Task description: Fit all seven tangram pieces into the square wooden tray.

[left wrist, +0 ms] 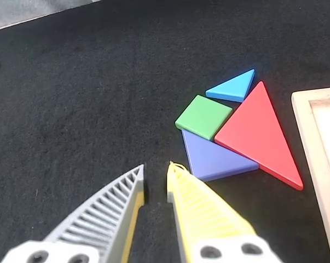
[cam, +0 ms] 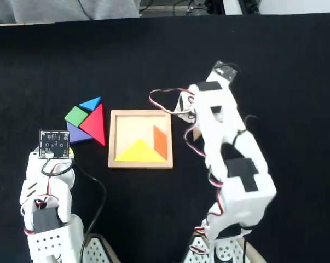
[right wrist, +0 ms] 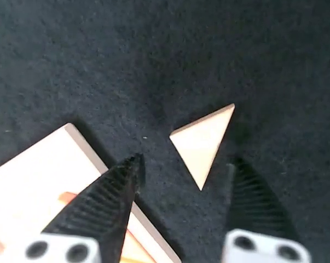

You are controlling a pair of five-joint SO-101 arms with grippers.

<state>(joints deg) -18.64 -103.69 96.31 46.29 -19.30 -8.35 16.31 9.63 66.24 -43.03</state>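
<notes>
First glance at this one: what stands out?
A bright cluster of red, green, blue and purple pieces lies left of the wooden tray, which holds a yellow triangle and an orange piece. The open right gripper straddles a pale triangle on the cloth beside the tray.

note your left arm and right arm: white printed shells, black motor blocks, red-white-black wires at joints. left gripper: ribbed grey finger, yellow finger. right gripper: black fingers, white screwed mounts.
</notes>
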